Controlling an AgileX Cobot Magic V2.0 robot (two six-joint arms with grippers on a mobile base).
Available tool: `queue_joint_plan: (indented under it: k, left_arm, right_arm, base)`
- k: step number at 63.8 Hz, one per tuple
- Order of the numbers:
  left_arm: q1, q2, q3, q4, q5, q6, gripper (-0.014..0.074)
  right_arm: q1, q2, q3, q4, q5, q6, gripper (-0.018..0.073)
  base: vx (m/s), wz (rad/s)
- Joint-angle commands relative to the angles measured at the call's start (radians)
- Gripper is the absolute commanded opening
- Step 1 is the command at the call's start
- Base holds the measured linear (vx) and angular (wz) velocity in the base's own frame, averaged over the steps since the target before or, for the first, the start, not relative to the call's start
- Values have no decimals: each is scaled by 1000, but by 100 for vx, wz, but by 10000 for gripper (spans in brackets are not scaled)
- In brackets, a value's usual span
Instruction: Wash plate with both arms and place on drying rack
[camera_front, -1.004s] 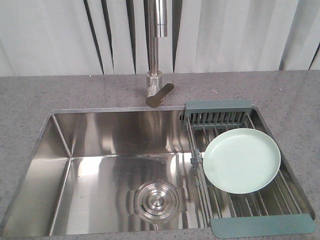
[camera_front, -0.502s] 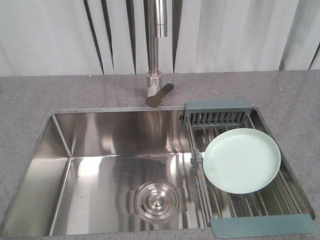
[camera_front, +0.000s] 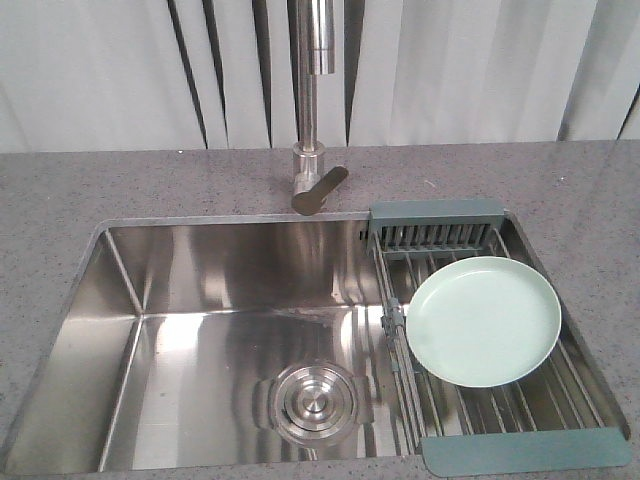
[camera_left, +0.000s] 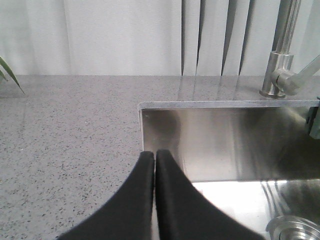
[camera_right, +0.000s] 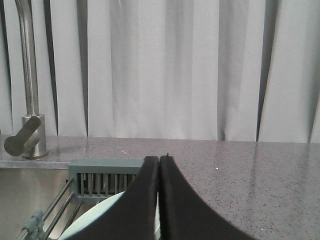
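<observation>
The pale mint-green plate (camera_front: 484, 320) lies face up on the drying rack (camera_front: 520, 452), which spans the right side of the sink (camera_front: 130, 290). Neither arm shows in the front view. In the left wrist view my left gripper (camera_left: 155, 152) is shut with nothing in it, hovering over the sink's near left corner. My right gripper (camera_right: 159, 159) is shut and empty too, and it hangs just in front of the plate (camera_right: 95, 217), whose rim peeks out left of the fingers. The rack's slotted end piece (camera_right: 102, 177) stands behind it.
A tall steel faucet (camera_front: 316, 110) rises behind the sink, its lever (camera_front: 320, 188) pointing forward right. A round steel drain (camera_front: 314, 402) sits in the basin floor. Grey speckled countertop (camera_front: 60, 200) surrounds the sink. Pale curtains hang behind. A plant leaf (camera_left: 9, 75) shows at far left.
</observation>
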Motion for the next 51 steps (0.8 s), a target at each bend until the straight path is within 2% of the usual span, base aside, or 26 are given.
queue_joint_plan:
  k: [1, 51]
  left_arm:
    - [-8, -15, 23, -8, -82, 0, -6]
    - [-8, -15, 23, -8, -82, 0, -6]
  right_arm:
    - [-6, -7, 3, -8, -70, -3, -3]
    - [-6, -7, 3, -8, -70, -3, -3]
  base:
    - [0, 0]
    - [0, 0]
